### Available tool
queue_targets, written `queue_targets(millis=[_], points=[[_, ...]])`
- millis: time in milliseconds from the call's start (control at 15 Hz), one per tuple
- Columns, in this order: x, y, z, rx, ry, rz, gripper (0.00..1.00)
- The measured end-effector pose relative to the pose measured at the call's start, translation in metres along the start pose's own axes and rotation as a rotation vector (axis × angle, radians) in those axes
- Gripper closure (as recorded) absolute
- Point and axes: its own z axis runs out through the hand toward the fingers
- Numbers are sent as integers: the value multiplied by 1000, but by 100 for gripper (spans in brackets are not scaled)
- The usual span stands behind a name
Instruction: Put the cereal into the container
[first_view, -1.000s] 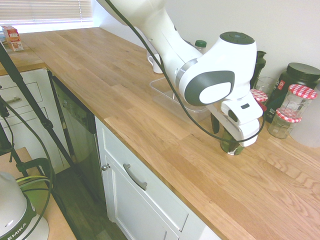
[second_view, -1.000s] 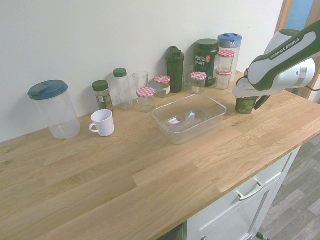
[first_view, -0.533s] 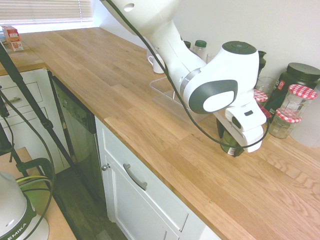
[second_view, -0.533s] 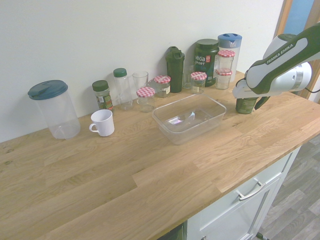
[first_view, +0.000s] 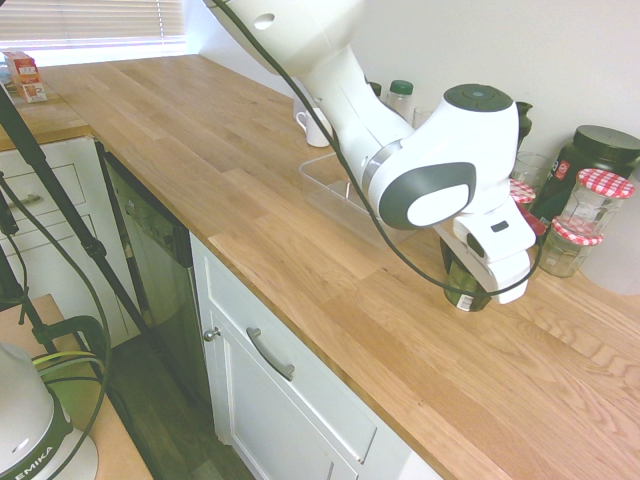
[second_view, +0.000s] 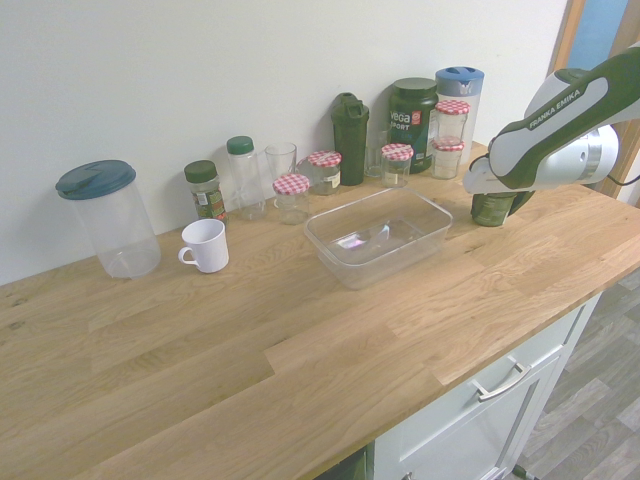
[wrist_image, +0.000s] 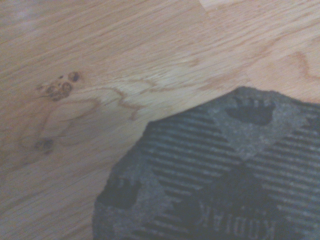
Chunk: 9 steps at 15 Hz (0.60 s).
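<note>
On a wooden counter (second_view: 200, 370), a white robot arm (second_view: 570, 158) reaches over to one side of the shallow clear plastic container (second_view: 396, 248), its gripper (second_view: 494, 203) right at the short green-lidded jar of cereal (second_view: 490, 212). The jar stands upright on the wood, near the container but outside it, and whether the gripper is spread or already pinching the jar cannot be told from these views. The step in hand appears to be getting a grip on the jar; the next move calls for a secure hold, then a lift clear of the container's rim before lowering it inside.
</note>
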Motion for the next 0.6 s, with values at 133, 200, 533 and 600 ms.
queue_targets(millis=[133,200,533,600], points=[[3,-7,-6,16,9,1,100],[4,-12,-12,30,18,0,100],[-20,-63,-95,130,84,-39,100],[-35,-76,-113,143,93,-57,100]])
